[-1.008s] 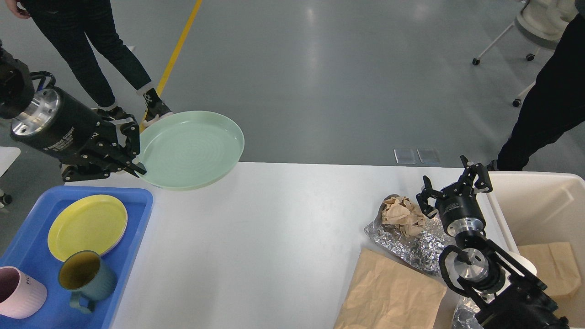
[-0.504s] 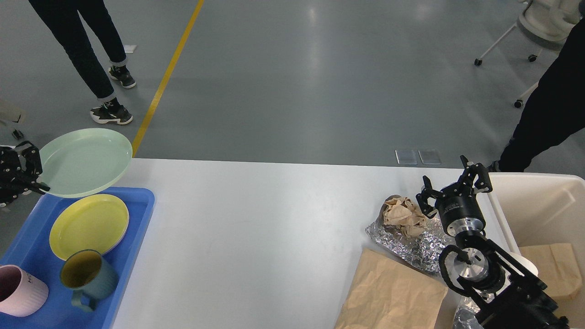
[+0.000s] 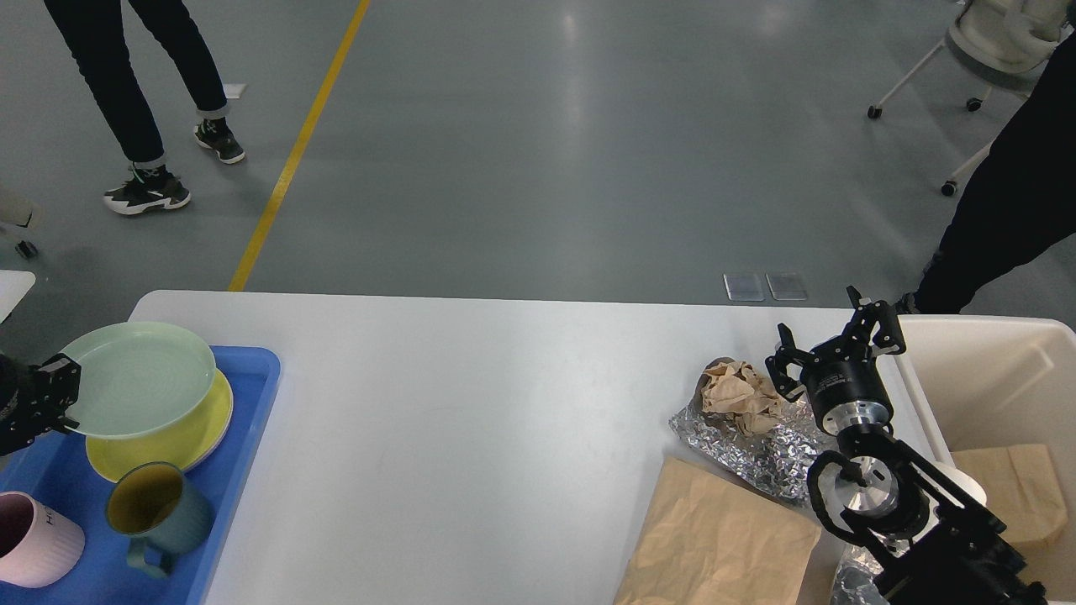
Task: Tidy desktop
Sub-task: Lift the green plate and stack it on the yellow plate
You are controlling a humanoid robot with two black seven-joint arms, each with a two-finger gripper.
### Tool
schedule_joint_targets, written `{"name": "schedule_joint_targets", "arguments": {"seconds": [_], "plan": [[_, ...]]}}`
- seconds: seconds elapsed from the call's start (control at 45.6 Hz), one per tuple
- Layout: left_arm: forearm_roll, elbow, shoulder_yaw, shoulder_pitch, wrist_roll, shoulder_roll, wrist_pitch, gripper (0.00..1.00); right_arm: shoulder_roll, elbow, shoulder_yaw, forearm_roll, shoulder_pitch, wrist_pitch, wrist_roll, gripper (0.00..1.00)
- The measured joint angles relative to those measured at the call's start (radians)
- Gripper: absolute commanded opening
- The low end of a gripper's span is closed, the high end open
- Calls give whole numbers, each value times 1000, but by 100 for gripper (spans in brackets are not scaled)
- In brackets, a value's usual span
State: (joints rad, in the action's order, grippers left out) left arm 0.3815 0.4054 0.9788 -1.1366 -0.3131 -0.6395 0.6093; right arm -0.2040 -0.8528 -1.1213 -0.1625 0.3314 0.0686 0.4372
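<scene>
Desktop (image 3: 471,437) holds crumpled paper (image 3: 740,395) at 3 o'clock; right gripper (image 3: 836,344) gapes empty; left gripper (image 3: 50,395) pinches green plate (image 3: 139,378) at 9 o'clock.

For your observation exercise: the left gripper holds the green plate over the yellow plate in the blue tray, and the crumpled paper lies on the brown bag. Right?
Not quite. The head view shows the crumpled paper on the foil, not the brown bag. The left gripper does hold the green plate over the yellow plate in the blue tray.

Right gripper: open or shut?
Open. The right gripper has its fingers spread apart with nothing between them, beside the crumpled brown paper on foil.
</scene>
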Motion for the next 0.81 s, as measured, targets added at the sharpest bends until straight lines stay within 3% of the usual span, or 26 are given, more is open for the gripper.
{"name": "schedule_joint_targets", "arguments": {"seconds": [0.285,0.329,0.416,0.504,0.57,0.679,0.811], "plan": [[-35,-7,-9,33,4,33,-58,0,0,0,0,0,0,0,0,100],[-35,-7,-9,33,4,33,-58,4,0,0,0,0,0,0,0,100],[-35,-6,-10,33,4,34,-58,16,0,0,0,0,0,0,0,100],[-36,0,-11,33,4,34,-58,36,0,0,0,0,0,0,0,100],[-38,2,-12,33,3,34,-58,43,0,0,0,0,0,0,0,100],[-40,6,-13,31,2,34,-63,69,0,0,0,0,0,0,0,100],[-40,7,-13,24,2,30,-66,86,0,0,0,0,0,0,0,100]]}}
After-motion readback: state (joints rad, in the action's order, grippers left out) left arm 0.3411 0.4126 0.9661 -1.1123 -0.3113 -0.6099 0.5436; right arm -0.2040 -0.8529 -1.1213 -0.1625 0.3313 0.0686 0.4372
